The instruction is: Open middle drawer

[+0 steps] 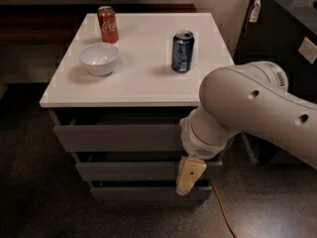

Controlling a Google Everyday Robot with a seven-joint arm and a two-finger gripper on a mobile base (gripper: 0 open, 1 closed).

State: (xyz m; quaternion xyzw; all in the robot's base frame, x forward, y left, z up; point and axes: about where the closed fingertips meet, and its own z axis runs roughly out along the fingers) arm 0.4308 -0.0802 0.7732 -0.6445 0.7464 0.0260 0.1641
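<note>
The grey cabinet has three drawer fronts under a white top (pixel 143 83). The middle drawer (pixel 129 171) is the flat grey strip second from the top and looks closed, flush between the taller top front (pixel 116 137) and the bottom front (pixel 138 194). My gripper (pixel 189 176) shows as a cream-coloured tip hanging from the white arm (pixel 247 108). It sits in front of the right end of the middle drawer front. The arm hides the cabinet's right edge.
On the white top stand a red cola can (pixel 107 24), a white bowl (pixel 99 58) and a blue can (pixel 182 51). An orange cable (pixel 223 209) runs over the dark floor on the right. Dark furniture (pixel 292 38) stands at the right.
</note>
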